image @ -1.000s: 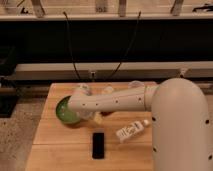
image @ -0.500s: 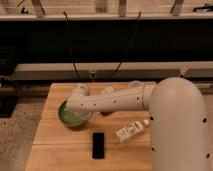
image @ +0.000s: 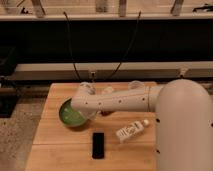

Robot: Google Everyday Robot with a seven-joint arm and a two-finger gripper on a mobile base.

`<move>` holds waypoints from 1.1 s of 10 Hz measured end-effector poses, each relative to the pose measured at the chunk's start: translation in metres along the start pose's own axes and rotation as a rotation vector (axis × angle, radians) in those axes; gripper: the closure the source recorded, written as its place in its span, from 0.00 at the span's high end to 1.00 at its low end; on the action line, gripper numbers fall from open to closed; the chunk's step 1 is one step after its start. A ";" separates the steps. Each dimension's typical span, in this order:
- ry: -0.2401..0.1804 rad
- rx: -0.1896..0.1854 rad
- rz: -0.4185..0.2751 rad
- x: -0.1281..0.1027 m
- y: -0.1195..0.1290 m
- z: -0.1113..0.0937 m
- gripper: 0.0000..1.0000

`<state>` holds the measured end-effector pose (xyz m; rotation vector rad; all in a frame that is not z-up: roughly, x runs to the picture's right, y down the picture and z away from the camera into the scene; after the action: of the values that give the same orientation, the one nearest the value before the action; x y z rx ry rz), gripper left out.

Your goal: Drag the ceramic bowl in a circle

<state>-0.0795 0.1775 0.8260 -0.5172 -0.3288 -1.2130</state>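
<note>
The green ceramic bowl sits on the left part of the wooden table. My white arm reaches from the right across the table to it. The gripper is at the end of the arm, over the bowl's right rim, and the wrist hides it. The arm covers the bowl's right side, so I cannot tell how the gripper touches the bowl.
A black phone lies flat near the table's front. A white bottle lies on its side to its right. Small pale objects stand behind the arm. A dark wall with cables is beyond the table's far edge.
The bowl and the arm's end have shifted slightly to the right over the last second. Phone and bottle have not moved.
</note>
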 end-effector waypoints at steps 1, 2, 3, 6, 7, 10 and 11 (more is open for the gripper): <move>-0.005 0.000 -0.009 -0.001 -0.001 0.000 0.09; -0.006 -0.001 -0.018 0.000 0.002 0.000 0.02; -0.009 -0.003 -0.025 0.001 0.007 0.001 0.00; -0.016 0.007 -0.061 0.001 0.001 0.001 0.00; -0.017 0.009 -0.072 0.001 0.001 0.002 0.00; -0.019 0.014 -0.099 0.008 0.004 0.002 0.00; -0.019 0.014 -0.110 0.010 0.004 0.002 0.00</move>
<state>-0.0724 0.1720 0.8321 -0.5037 -0.3859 -1.3121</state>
